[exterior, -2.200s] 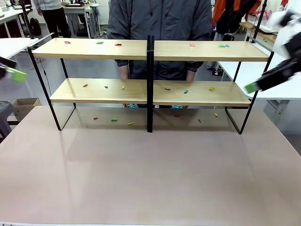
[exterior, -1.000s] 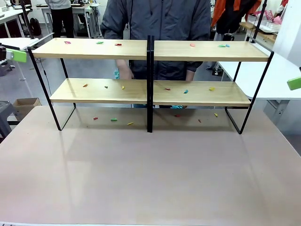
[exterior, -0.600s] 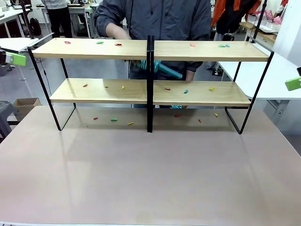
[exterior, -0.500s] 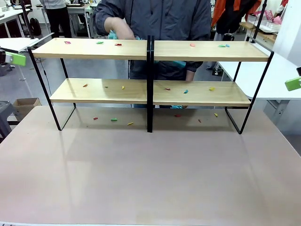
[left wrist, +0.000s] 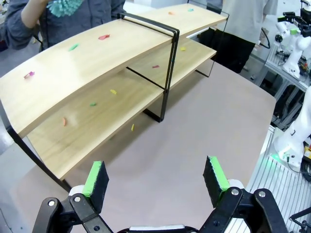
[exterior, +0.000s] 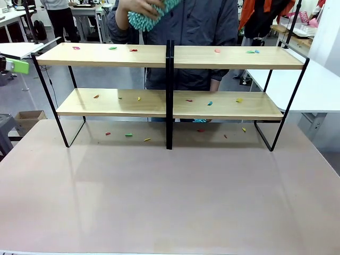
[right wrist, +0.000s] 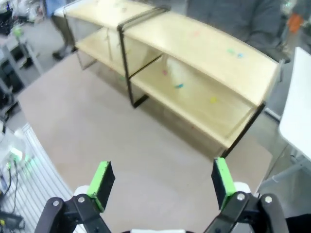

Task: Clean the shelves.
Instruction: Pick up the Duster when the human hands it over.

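Grey-pink table [left wrist: 204,121] lies below my left gripper [left wrist: 154,177] and right gripper [right wrist: 161,180], both spread wide and empty, and the shelves [left wrist: 87,68] stand on it ahead of them. Beyond the shelves, a person's hand [exterior: 139,5] holds a teal duster [exterior: 147,21] above the top board; if I reach in now an arm may strike it, or scatter the small coloured scraps [left wrist: 103,37] onto the table.
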`<state>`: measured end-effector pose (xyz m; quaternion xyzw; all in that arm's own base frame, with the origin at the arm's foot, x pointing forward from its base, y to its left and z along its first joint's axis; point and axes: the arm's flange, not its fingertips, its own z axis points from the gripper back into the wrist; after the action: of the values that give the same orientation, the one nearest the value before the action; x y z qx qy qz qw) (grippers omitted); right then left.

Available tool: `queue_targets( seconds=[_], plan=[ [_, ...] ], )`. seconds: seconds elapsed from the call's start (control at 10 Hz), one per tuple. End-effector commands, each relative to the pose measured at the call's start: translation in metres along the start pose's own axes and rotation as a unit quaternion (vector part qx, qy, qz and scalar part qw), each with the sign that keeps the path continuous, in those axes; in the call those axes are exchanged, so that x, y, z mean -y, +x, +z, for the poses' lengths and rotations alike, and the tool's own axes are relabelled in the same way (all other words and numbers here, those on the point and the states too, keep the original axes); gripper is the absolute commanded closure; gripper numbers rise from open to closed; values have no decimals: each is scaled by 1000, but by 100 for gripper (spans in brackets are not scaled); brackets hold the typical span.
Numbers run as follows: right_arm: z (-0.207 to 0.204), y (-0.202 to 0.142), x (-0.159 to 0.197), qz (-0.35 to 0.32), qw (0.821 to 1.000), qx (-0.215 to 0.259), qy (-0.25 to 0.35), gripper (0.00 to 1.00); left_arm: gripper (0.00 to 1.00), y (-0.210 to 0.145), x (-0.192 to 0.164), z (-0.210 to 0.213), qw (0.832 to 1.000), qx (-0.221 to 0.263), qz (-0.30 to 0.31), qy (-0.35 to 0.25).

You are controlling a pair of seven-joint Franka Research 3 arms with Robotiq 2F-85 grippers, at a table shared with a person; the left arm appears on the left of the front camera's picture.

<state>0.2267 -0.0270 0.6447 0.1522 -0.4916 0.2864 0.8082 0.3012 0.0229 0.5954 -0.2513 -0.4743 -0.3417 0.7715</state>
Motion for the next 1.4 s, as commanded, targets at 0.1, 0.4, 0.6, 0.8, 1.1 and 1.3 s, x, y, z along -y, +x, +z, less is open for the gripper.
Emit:
queue_targets(
  seconds=[0.1, 0.4, 0.6, 0.8, 1.1, 1.3],
  plan=[
    [-20, -47, -27, -57, 997, 25, -42, 0, 0, 2, 1, -2, 1000, 5, -3, -5],
    [-37, -48, -5, -74, 997, 17, -30, 0, 0, 2, 1, -2, 1000, 5, -3, -5],
    [-42, -45, 4, -82, 996, 22, -31, 0, 0, 2, 1, -2, 1000, 5, -3, -5],
    [-41, -46, 4, -78, 996, 20, -27, 0, 0, 2, 1, -2, 1000, 5, -3, -5],
    [-27, 0, 26, -75, 997, -1, -35, 0, 0, 2, 1, -2, 1000, 5, -3, -5],
    [-27, 0, 26, -75, 997, -1, -35, 0, 0, 2, 1, -2, 1000, 5, -3, -5]
  ],
)
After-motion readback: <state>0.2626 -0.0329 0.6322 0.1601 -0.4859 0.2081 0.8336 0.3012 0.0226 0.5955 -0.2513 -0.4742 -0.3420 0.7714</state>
